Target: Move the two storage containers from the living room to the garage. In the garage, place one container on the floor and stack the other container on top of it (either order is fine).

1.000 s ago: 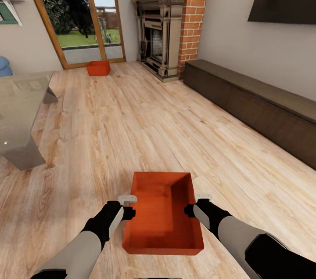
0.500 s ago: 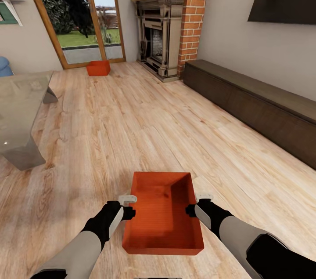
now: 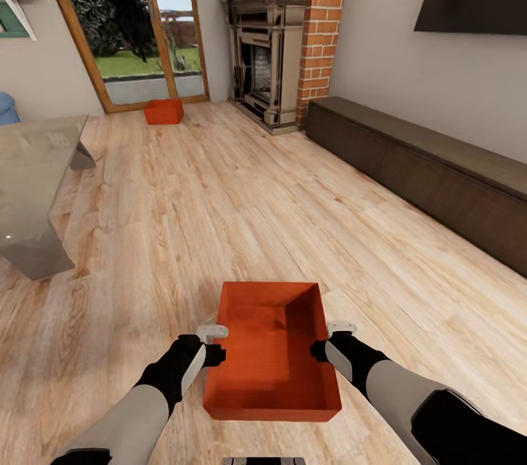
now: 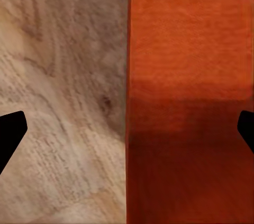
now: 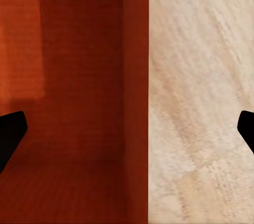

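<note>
One orange-red storage container [image 3: 271,351] sits on the light wood living room floor just ahead of me. My left gripper [image 3: 216,345] stands at its left wall and my right gripper [image 3: 326,340] at its right wall. In the left wrist view the container's wall [image 4: 185,102] runs between the wide-apart fingertips [image 4: 10,134] of the open left gripper [image 4: 127,131]. The open right gripper [image 5: 129,131] straddles the opposite wall [image 5: 135,75] the same way. The second storage container [image 3: 163,112] rests far off by the glass door. The garage is out of view.
A glass coffee table [image 3: 33,179] stands at the left. A long dark low cabinet [image 3: 432,172] lines the right wall, beside the brick fireplace [image 3: 274,47]. Open wood flooring [image 3: 219,216] lies between the two containers.
The whole picture has shifted slightly upward, so the camera has moved. Both grippers stay at the near container's side walls, still open.
</note>
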